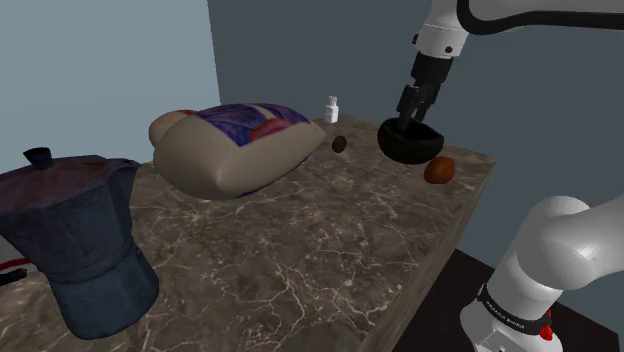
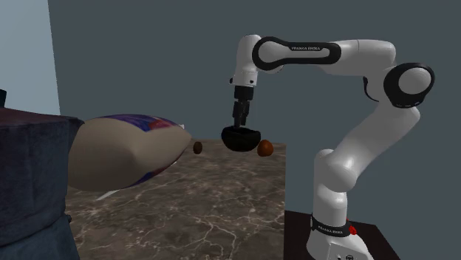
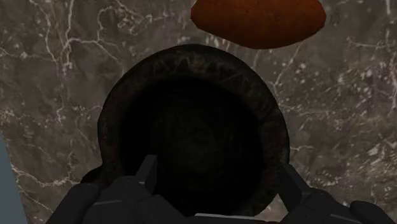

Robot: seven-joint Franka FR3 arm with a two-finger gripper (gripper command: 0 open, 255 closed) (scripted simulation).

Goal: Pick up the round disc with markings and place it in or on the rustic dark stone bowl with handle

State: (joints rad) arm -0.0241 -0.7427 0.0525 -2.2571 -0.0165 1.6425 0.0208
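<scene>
Over one dark bowl [image 1: 411,148], one gripper [image 3: 218,168], jaws seemingly apart, one reddish lump [image 1: 438,170] beside.

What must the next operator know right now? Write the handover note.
Gripper: jaws open, nothing between them, low over the dark bowl at the counter's far end.
The bowl's inside is too dark to tell whether the disc lies in it.
Outside: a reddish-brown round thing beside the bowl, a small brown one near the cushion.
Left: confirm the disc is in, then lift clear.
</scene>
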